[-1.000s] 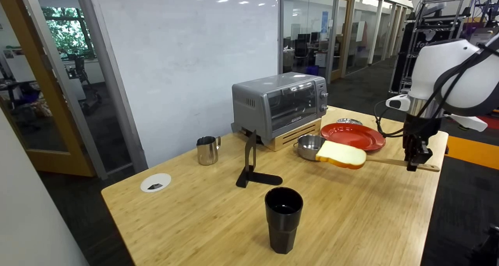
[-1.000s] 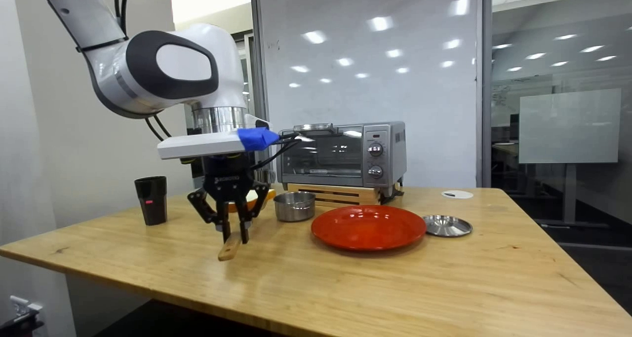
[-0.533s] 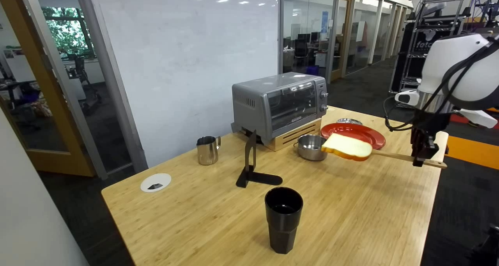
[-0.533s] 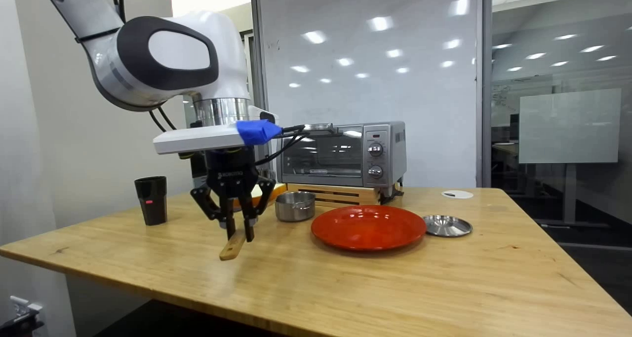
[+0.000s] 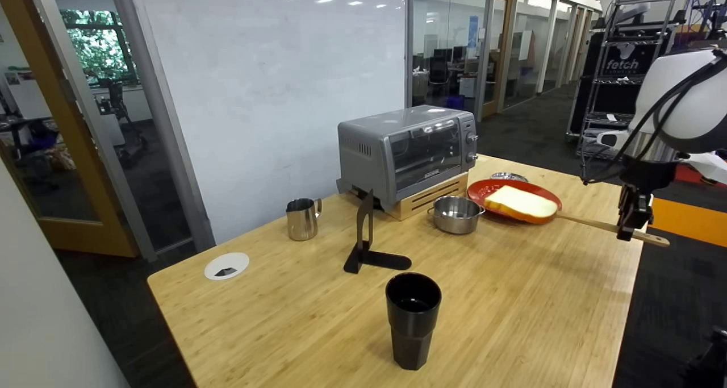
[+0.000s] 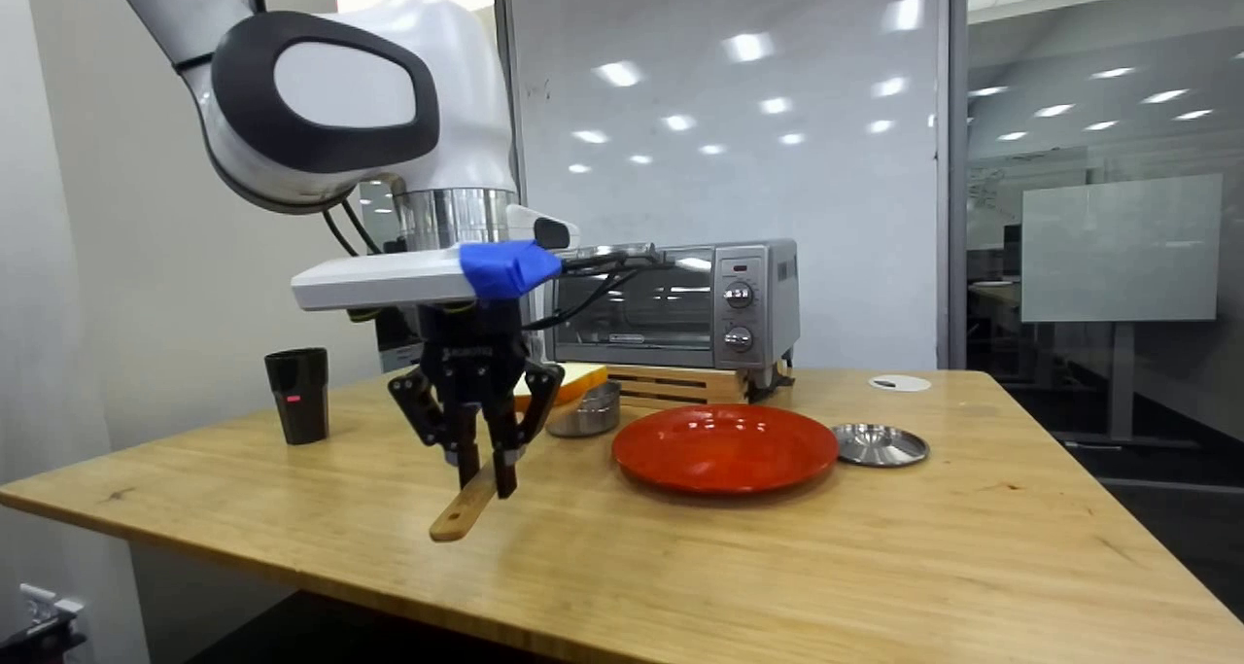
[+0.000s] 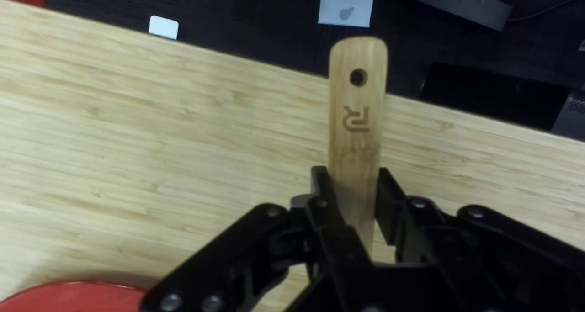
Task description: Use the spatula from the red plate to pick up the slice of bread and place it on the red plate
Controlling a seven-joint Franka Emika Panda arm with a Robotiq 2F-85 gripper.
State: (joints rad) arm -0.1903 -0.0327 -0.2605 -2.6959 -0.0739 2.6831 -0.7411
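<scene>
In an exterior view, the black cup [image 6: 296, 395] stands leftmost on the surface [image 6: 680, 557]; next, the jaws pinch the spatula [image 6: 465, 509] by its handle. The slice of bread [image 6: 581, 379] (partly hidden by the jaws) sits raised at the spatula's far end, near the metal bowl [image 6: 596, 414]. The red plate [image 6: 724, 450] rests farther right.

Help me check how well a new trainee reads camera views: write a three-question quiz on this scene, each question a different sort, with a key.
1. Fill in: The tool grips the spatula by its ____.
2. True or false: The slice of bread is held up on the spatula, not yet on the red plate.
3. Which lies right beside the red plate? A: the black cup. B: the silver disc. C: the steel pitcher.

Key: 1. handle; 2. true; 3. B
</scene>
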